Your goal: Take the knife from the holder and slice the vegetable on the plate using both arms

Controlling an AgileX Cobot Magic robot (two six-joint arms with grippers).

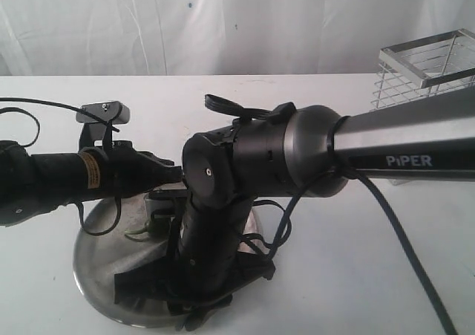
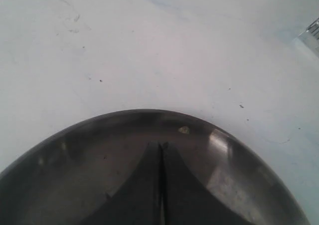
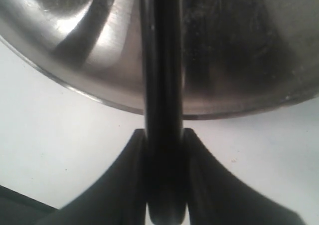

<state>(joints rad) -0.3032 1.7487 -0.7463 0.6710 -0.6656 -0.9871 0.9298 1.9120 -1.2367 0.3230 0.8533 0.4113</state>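
The counter (image 1: 386,261) is white, with a white curtain (image 1: 185,23) behind it. On it lies the steel plate (image 1: 96,268), and the wire holder (image 1: 427,67) stands at the far right. The right arm (image 1: 386,153) — marked "PiPER" — bends down over the plate; the right gripper (image 3: 164,135) has its jaws clamped on the black knife (image 3: 160,75). The left gripper (image 2: 160,185) has its jaws pressed together over the plate. A green vegetable (image 1: 141,232) lies on the plate. The left arm (image 1: 74,173) carries a yellow label — not readable.

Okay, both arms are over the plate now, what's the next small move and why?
Probably ease the left gripper down: the right one grips the knife by its handle above the plate, and the left gripper is shut but still raised above the vegetable.
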